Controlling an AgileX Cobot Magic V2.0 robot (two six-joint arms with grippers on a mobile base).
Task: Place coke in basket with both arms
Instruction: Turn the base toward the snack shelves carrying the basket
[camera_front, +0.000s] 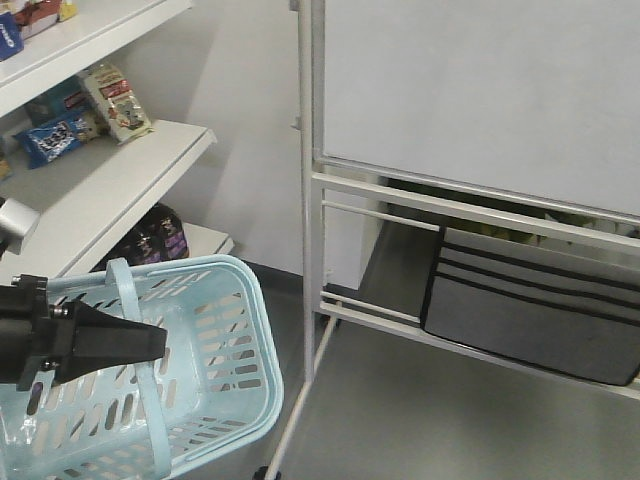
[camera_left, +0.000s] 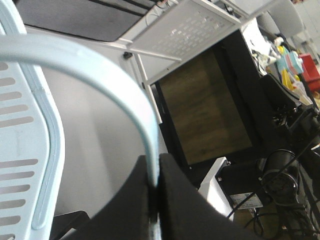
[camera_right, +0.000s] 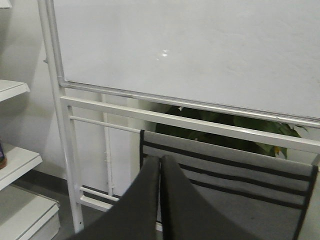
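The left gripper (camera_left: 154, 175) is clamped on the thin loop handle (camera_left: 100, 67) of the basket (camera_front: 257, 335); the right gripper (camera_right: 160, 165) is closed on nothing. Such a narrow pinch could let the basket slip or swing.

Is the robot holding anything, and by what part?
The left gripper pinches the basket by its handle. The right gripper is shut, empty.

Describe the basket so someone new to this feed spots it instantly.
On the front view's left stands white shelving; below it, at bottom-left, is the basket. It is the only light blue thing there, with slotted sides and a thin loop handle clamped in the left gripper.
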